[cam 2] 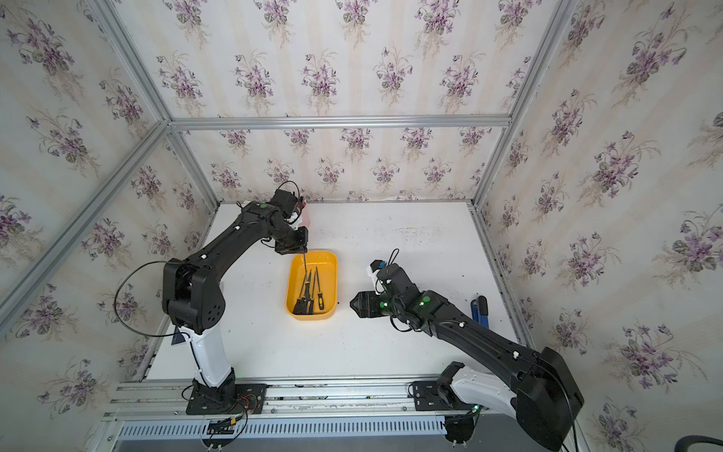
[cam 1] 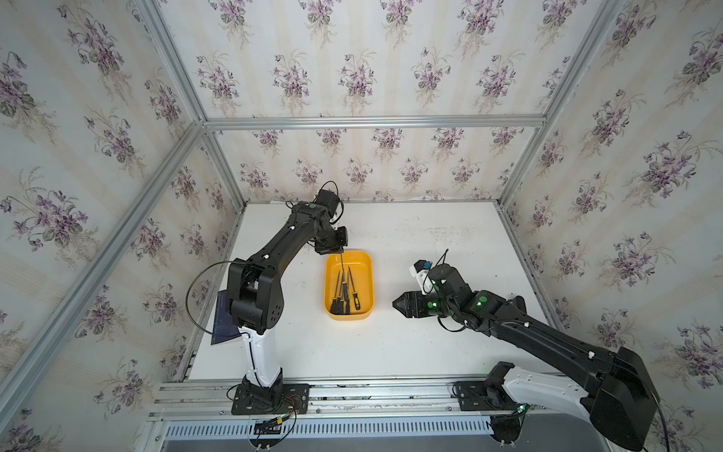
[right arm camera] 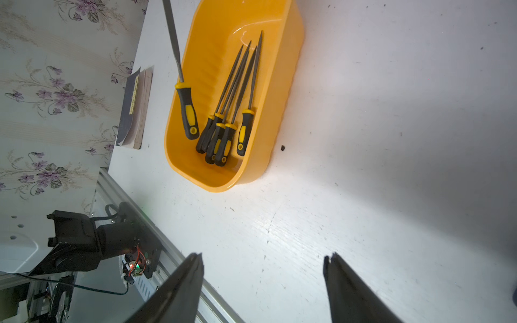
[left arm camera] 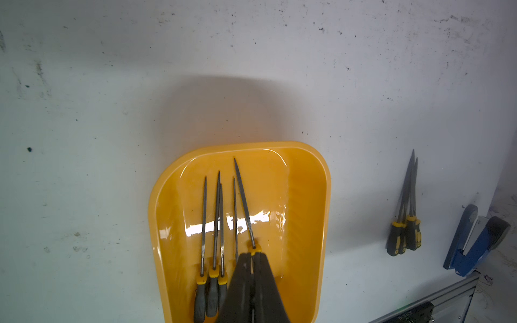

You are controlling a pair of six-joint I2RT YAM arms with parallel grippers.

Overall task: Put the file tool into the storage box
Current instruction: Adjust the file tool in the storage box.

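From where I stand, the file tool (right arm camera: 187, 107) hangs blade-up from the left end effector (left arm camera: 253, 254), whose jaws are pressed together on the thin grey blade near its tip. Its black-and-yellow handle dangles inside the storage box (right arm camera: 282, 92), near the middle of the box's width. I can't make out whether the handle touches the floor.

The box is a glossy orange-yellow plastic tray with rounded corners, set mid-way on the scuffed white tabletop (cam 1: 430, 242). Five matching files (right arm camera: 228, 92) lie in it, handles bunched at one end and slender tapered blades fanning out.

The right end effector (right arm camera: 263, 258) hovers beside the box, jaws spread, holding nothing. Four more files (left arm camera: 407, 221) and a blue hand tool (left arm camera: 470, 246) lie well apart from it. A dark booklet (right arm camera: 133, 106) sits by the left arm.
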